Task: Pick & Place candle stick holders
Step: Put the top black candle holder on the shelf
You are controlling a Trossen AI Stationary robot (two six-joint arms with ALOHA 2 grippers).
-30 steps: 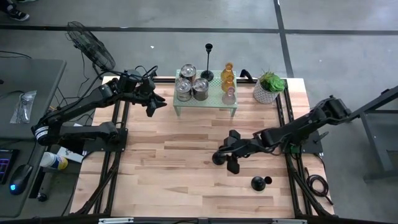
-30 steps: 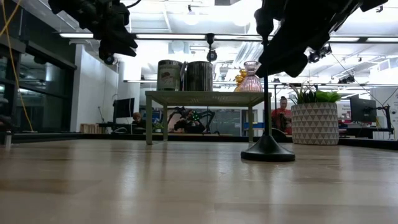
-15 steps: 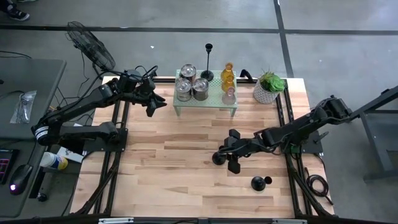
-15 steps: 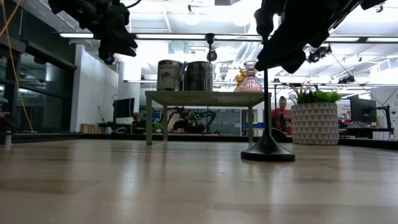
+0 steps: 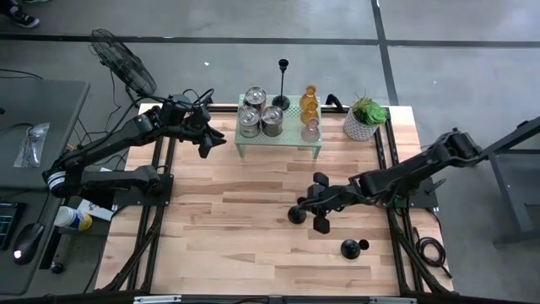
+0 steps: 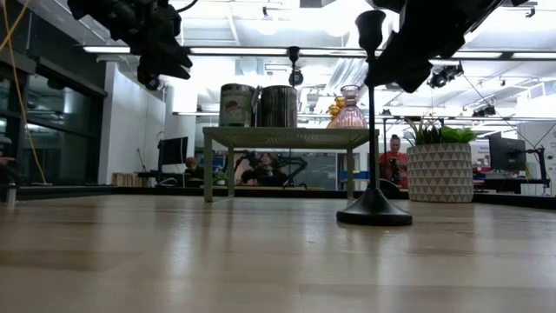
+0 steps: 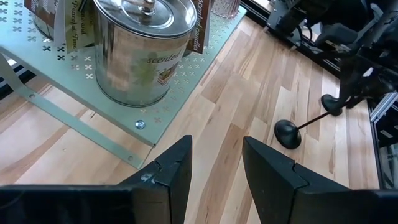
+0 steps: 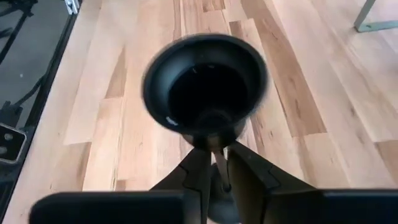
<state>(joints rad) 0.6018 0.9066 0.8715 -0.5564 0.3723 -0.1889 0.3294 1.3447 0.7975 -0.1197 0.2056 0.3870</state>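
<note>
A black slim-stemmed candlestick stands on the table right of centre, its round base (image 5: 295,215) on the wood and its cup (image 6: 371,24) up. My right gripper (image 5: 315,206) is shut on its stem, just below the cup (image 8: 205,81). My left gripper (image 5: 207,142) hangs open and empty above the table, left of the pale green rack (image 5: 278,142). On the rack stand three silver tins (image 5: 251,120) (image 5: 272,120), an amber glass holder (image 5: 309,103) and a pink one (image 5: 310,128). A second black stick (image 5: 350,247) is at the near right. A third (image 5: 281,84) stands on the rack, at its back. My right gripper pinches the stick's thin stem (image 8: 218,163) between its two fingers, just under the cup. The fingers come slanting down from the table's right side and lie across the stem. The stick stands upright with its base (image 6: 373,213) on the table.
A green plant in a white pot (image 5: 364,118) stands at the far right corner. A fan (image 5: 122,63) stands off the table at the far left. Bare wood lies between the rack and the near edge, left of my right gripper.
My right gripper has risen a little. In the low view its dark bulk has drawn up and right, so the stick's cup now shows free. The stick's base has stayed in place on the table.
</note>
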